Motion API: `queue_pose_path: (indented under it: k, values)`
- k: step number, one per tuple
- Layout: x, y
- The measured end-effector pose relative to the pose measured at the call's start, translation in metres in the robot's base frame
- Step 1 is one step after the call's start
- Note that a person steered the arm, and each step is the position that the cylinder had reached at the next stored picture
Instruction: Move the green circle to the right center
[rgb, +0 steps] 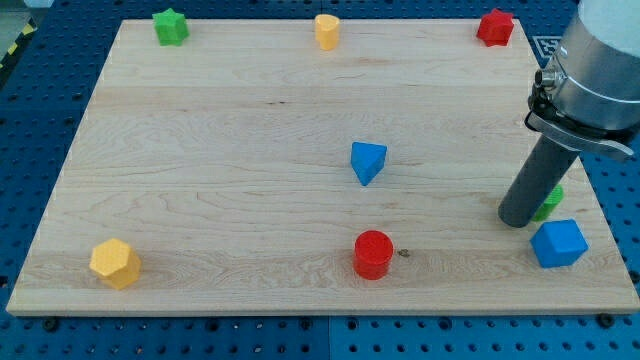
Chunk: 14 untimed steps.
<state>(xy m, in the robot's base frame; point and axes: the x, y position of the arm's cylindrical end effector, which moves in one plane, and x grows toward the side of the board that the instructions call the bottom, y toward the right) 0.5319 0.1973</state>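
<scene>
The green circle (549, 201) is at the view's right, mostly hidden behind my dark rod; only a sliver shows. My tip (518, 219) rests on the board just left of it, touching or nearly touching. A blue block (558, 243) lies just below and right of the green circle.
A blue triangular block (367, 161) sits mid-board. A red cylinder (373, 253) is at bottom centre, a yellow hexagon (115, 263) at bottom left. A green star (170, 26), a yellow block (327, 30) and a red star (495, 26) line the top edge. The wooden board (220, 150) ends close to the right of the tip.
</scene>
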Motion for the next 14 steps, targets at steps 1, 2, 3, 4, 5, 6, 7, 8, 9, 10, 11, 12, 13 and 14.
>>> queue_pose_path:
  k: [1,2,3,4,5,6,7,8,9,10,11,12,13,14]
  values:
    - [-0.004,0.000]
    - [-0.012,0.000]
    - [-0.016,0.000]
    - [0.002,0.000]
    - [0.009,0.000]
    - [0.009,0.006]
    - [0.009,0.027]
    - [0.009,0.036]
    - [0.008,0.036]
    - [-0.003,0.036]
    - [-0.022,0.036]
    - [-0.040,0.035]
    - [-0.060,0.035]
    - [-0.070,0.035]
